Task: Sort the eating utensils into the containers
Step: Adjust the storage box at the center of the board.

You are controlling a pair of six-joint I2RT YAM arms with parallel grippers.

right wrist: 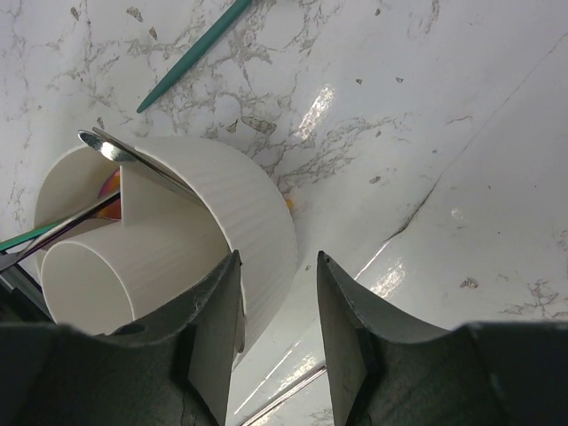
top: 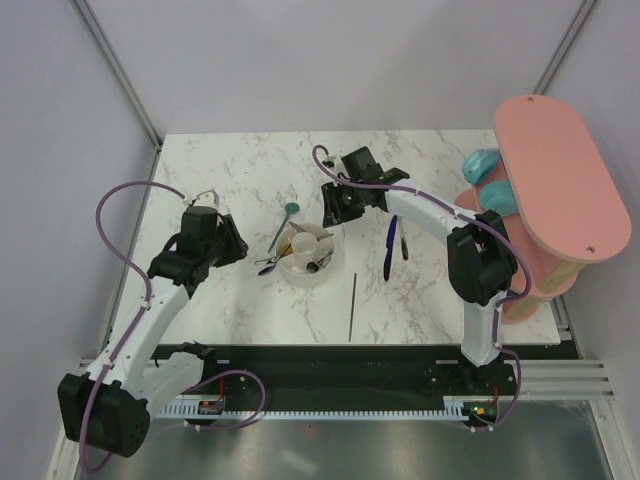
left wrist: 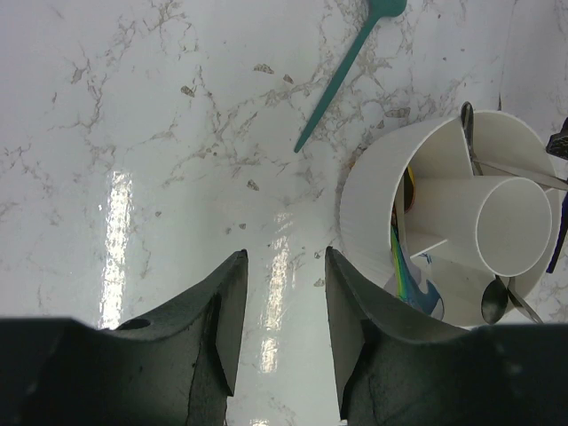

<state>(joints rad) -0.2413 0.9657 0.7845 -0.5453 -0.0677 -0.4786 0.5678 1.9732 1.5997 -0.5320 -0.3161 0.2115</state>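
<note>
A: Left claw [left wrist: 286, 262] hung open and empty over the table [left wrist: 133, 133], just beside the holder [left wrist: 373, 204].
B: Right claw [right wrist: 280, 262] gaped empty too, by its wall. Teal spoon [left wrist: 342, 75] lay outside; several utensils [left wrist: 494, 300] stood inside.

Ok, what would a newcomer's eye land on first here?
The big pink oval board looming at the right side of the table, then the white round holder mid-table, bristling with utensils. A teal spoon lies loose just beyond it, and a blue-handled utensil to its right.
</note>
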